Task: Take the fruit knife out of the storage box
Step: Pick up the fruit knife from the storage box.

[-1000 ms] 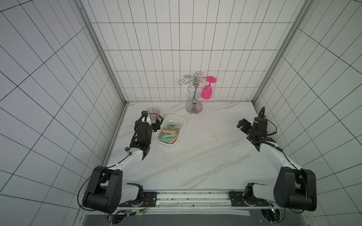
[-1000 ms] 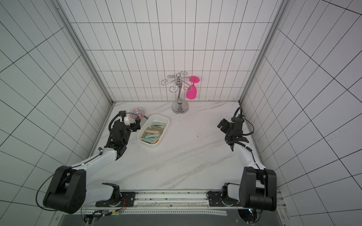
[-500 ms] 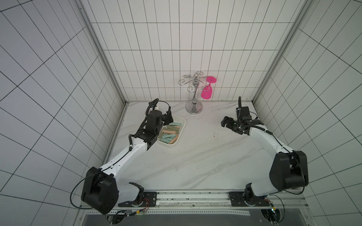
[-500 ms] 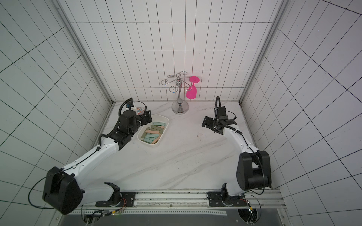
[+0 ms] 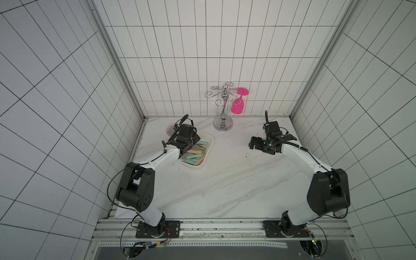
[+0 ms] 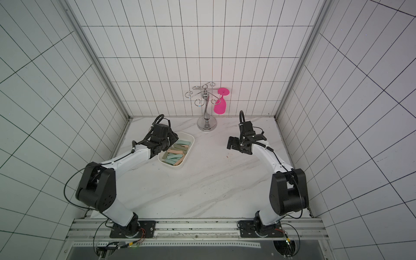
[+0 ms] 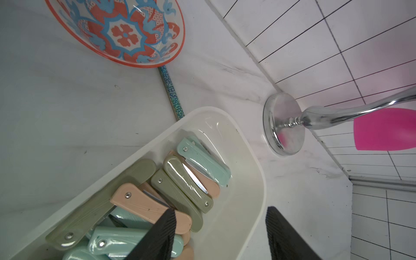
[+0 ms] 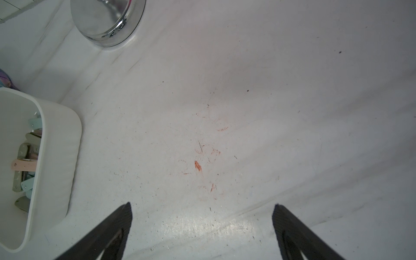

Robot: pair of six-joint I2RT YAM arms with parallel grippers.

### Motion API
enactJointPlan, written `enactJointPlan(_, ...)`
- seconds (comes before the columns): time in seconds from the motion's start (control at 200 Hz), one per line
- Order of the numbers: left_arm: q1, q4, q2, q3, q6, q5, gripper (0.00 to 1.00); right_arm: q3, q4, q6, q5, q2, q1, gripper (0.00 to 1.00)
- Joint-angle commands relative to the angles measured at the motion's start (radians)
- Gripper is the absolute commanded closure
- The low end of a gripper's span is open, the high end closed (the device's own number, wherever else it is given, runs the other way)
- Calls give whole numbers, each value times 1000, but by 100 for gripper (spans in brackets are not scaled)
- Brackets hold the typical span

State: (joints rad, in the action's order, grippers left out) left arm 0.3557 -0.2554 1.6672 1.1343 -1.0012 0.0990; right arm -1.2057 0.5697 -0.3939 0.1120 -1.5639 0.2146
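The storage box (image 5: 209,140) is a shallow white tray at the back left of the marble table, also in the other top view (image 6: 191,139). Several folded fruit knives (image 7: 139,200) with mint, olive and peach handles lie piled in it. My left gripper (image 7: 220,211) hangs low over the box's far end, open and narrower than full width. One of its fingers (image 7: 164,227) is above the knives, the other beyond the box's rim (image 7: 258,180), with nothing between them. My right gripper (image 8: 202,205) is wide open over bare table to the right of the box (image 8: 56,146).
A round orange-and-blue bowl (image 7: 117,29) sits behind the box near the left wall, with a thin teal patterned stick (image 7: 172,94) between them. A chrome glass stand (image 5: 222,123) holding a pink glass (image 5: 238,108) stands at the back wall. Orange smears (image 8: 197,165) mark the table.
My left gripper moved from beside the box to over its far end, dropped lower and narrowed its jaws. The right gripper swung in from the right wall toward the table's middle.
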Motion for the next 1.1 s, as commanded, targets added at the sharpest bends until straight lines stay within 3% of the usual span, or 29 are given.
enactJointPlan(0.0,-15,-30,67,35,-137,-55,40,-45,36,17,2,-13,11,1)
enactJointPlan(0.195,-15,-44,126,57,-211,-88,41,-56,39,22,2,-33,13,1)
enactJointPlan(0.45,-4,-182,139,69,-282,-27,40,-67,41,28,4,-64,12,1)
enactJointPlan(1.099,35,-279,214,138,-267,113,41,-76,43,30,16,-99,12,1)
